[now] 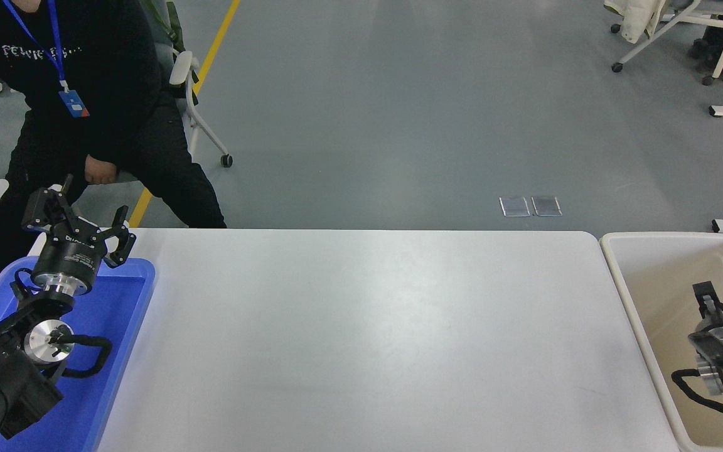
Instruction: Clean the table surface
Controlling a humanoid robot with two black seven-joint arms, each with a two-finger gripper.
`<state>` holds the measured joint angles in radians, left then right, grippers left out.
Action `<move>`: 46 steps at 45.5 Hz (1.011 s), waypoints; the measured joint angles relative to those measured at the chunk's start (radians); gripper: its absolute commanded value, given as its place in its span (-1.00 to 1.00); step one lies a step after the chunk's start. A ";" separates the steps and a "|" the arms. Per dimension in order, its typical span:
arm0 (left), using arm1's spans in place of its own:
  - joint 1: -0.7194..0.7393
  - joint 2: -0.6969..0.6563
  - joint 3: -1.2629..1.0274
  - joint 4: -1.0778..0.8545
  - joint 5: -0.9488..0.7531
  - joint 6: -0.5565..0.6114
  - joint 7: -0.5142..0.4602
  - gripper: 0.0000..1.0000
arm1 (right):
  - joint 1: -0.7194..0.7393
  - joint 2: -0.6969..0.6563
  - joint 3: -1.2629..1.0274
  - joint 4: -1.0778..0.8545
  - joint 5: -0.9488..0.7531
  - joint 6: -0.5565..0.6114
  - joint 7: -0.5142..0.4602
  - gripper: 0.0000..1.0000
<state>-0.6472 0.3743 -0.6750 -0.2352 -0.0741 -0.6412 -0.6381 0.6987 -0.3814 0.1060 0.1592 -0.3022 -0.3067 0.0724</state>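
My right gripper (706,300) hangs over the beige tub (644,251) off the desk's right edge; I cannot tell whether it grips anything. My left gripper (79,226), spread wide, sits parked over the blue tray (129,326) at the left edge. The table surface (368,333) between them looks bare, so swinging inward I could clip the tub's rim.

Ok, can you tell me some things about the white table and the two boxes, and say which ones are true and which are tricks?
1. The blue tray sits at the table's left end. True.
2. A red ball lies on the table surface. False: no loose object shows on it.
3. The right tool is over the beige tub. True.
4. The left tool is shut tight. False: its fingers are spread open, holding nothing.
5. A person in black is at the far left side. True.
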 measured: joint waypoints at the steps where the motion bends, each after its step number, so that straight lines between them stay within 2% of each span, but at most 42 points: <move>1: 0.000 0.000 0.000 0.000 0.000 0.000 0.000 1.00 | 0.001 -0.015 0.007 0.019 0.000 0.000 0.012 1.00; 8: 0.000 0.000 0.000 0.000 0.000 0.000 0.000 1.00 | -0.008 -0.146 0.147 0.216 0.001 0.010 0.091 1.00; 24: 0.000 0.000 0.000 0.000 0.000 0.000 0.000 1.00 | -0.164 -0.301 0.570 0.711 -0.010 0.057 0.147 1.00; 33: 0.000 0.000 0.000 0.000 0.000 0.000 0.000 1.00 | -0.211 -0.259 0.702 0.843 -0.009 0.111 0.154 1.00; 46: 0.000 0.000 0.000 0.000 0.000 0.000 0.000 1.00 | -0.262 -0.078 0.769 0.909 -0.053 0.168 0.215 1.00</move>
<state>-0.6473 0.3742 -0.6750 -0.2352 -0.0739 -0.6413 -0.6382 0.4365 -0.4589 0.8745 1.0682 -0.3550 -0.1383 0.2872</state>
